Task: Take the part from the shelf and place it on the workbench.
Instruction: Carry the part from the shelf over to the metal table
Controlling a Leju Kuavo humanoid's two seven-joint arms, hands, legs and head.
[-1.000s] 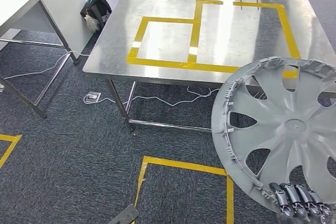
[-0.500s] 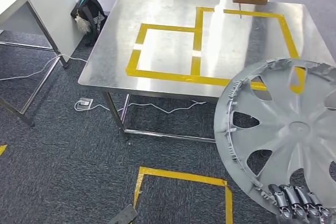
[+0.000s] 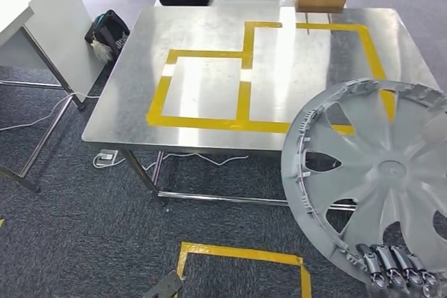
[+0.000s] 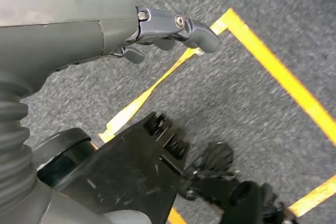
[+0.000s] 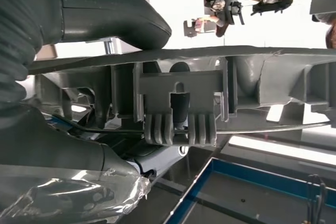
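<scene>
While my right hand (image 3: 398,269) grips the grey wheel cover (image 3: 374,172) by its rim near the workbench (image 3: 132,102), my left hand (image 4: 174,30) hangs empty, fingers loose.

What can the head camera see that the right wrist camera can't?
The head view alone shows most of the round wheel cover, the shiny metal table with its yellow tape, and the grey carpet. The right wrist view alone shows, up close, the clips along the cover's rim. Both show the right hand holding the wheel cover's edge.
</scene>
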